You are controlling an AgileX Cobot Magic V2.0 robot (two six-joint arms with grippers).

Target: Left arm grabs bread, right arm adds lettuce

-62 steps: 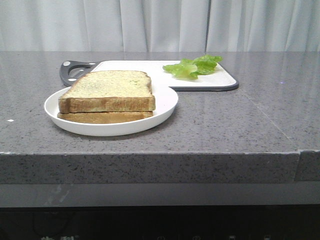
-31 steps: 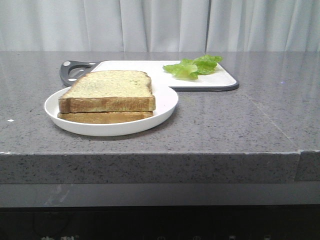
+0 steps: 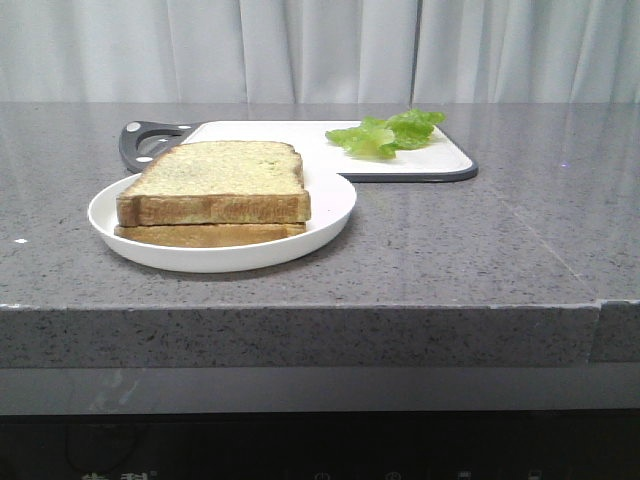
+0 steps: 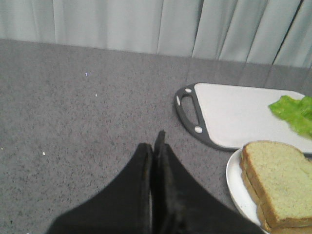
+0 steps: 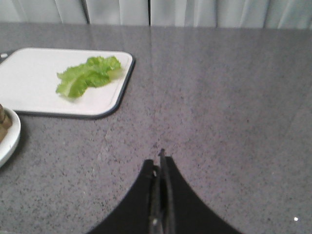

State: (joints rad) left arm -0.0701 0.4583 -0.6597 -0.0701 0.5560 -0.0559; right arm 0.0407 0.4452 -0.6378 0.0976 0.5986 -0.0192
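While both pairs of fingers are pressed together and hold nothing, the job has yet to begin: the left gripper (image 4: 157, 146) hangs over bare grey tabletop (image 4: 83, 122), its wedge fingers closed tip to tip, well apart from the white plate (image 4: 235, 181) seen at the edge of its wrist view. The right gripper (image 5: 161, 161) is likewise closed and empty over open stone, with the lettuce (image 5: 87, 74) lying some way beyond it.

Neither arm appears in the front view. There, the bread (image 3: 218, 180), a thick tan slice with a speckled yellow-green face, sits on top of a thinner slice (image 3: 205, 235), both stacked on the round plate near the tabletop's front edge. Just behind the plate lies a white cutting board (image 3: 290, 135) with a dark rim and grey handle (image 3: 150, 140); the ruffled green leaf rests on the board's far right corner. Pale curtains (image 3: 320, 50) close off the background.

By the look of it, the opening step is in hand, the left arm's approach to the bread. That move calls for the fingers to part wider than the slice's thickness, travel across to the plate and close on the top slice alone, leaving the one beneath. The right arm must open and reach the board for the leaf.
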